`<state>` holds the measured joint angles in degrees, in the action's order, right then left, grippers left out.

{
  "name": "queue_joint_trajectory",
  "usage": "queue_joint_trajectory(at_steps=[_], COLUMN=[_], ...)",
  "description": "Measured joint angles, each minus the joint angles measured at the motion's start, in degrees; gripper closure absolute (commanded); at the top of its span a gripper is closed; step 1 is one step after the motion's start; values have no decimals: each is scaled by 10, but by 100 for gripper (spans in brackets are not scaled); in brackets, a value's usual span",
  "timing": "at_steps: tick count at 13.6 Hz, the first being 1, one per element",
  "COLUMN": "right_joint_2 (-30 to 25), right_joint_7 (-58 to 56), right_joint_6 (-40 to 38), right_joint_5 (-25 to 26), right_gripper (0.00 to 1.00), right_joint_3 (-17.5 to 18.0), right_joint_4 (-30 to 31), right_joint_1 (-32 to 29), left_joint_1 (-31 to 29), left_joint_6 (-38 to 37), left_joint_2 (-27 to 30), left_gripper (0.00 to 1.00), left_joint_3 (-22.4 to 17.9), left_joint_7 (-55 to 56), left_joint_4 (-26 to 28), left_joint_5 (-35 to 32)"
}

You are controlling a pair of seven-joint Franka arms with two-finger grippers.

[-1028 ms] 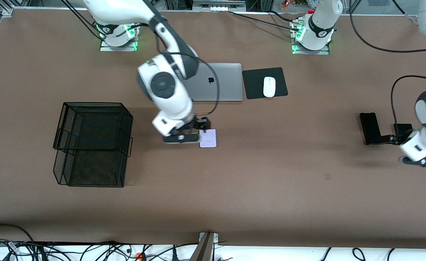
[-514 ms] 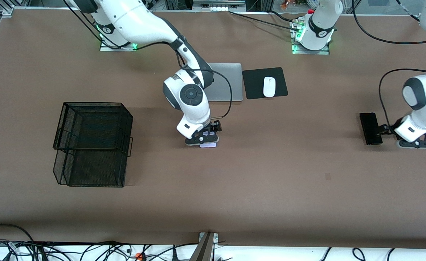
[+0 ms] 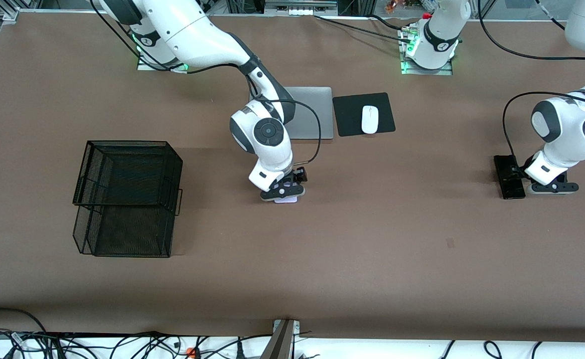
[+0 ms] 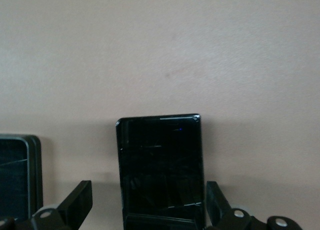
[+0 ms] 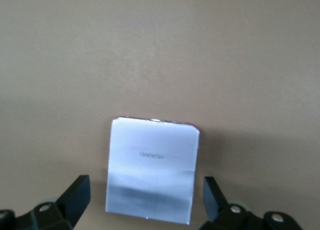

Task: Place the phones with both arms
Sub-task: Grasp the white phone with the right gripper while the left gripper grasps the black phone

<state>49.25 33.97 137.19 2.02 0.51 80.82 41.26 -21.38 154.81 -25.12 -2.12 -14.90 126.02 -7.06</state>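
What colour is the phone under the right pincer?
Pale lavender phone, clearest in the right wrist view.

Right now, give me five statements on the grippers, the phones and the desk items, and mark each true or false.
1. The right gripper stands open astride the lavender phone. True.
2. The left gripper has lifted the small black phone off the table. False: the phone lies flat between its open fingers.
3. The white mouse sits on a black pad. True.
4. The lavender phone is inside the wire basket. False: it lies on the table, nearer to the front camera than the laptop.
5. The long black phone lies beside the small black one. True.
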Motion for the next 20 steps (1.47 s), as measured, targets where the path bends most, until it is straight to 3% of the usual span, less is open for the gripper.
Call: queue_joint_trajectory(at_steps=[4, 15, 16, 17, 18, 20], right_joint_2=[18, 22, 22, 23, 23, 23], right_joint_7=[0, -1, -1, -1, -1, -1], right_joint_6=[26, 30, 30, 30, 30, 31], right_joint_5=[15, 47, 47, 47, 47, 47], right_gripper=[0, 2, 20, 74, 100, 100], right_joint_3=[-1, -3, -3, -3, -3, -4], right_joint_4=[0, 0, 0, 0, 0, -1], right_joint_1=[4, 4, 4, 4, 4, 4], left_joint_1=[-5, -12, -14, -16, -17, -19], left_joint_6=[14, 58, 61, 63, 67, 72], left_joint_2=[0, -15, -16, -16, -17, -18], left_gripper=[0, 0, 0, 0, 3, 35], left_joint_3=[2, 6, 6, 8, 9, 11], left_joint_7=[1, 19, 21, 22, 23, 28], left_joint_4=[15, 38, 38, 39, 41, 42], left_joint_5=[60, 66, 68, 70, 71, 71])
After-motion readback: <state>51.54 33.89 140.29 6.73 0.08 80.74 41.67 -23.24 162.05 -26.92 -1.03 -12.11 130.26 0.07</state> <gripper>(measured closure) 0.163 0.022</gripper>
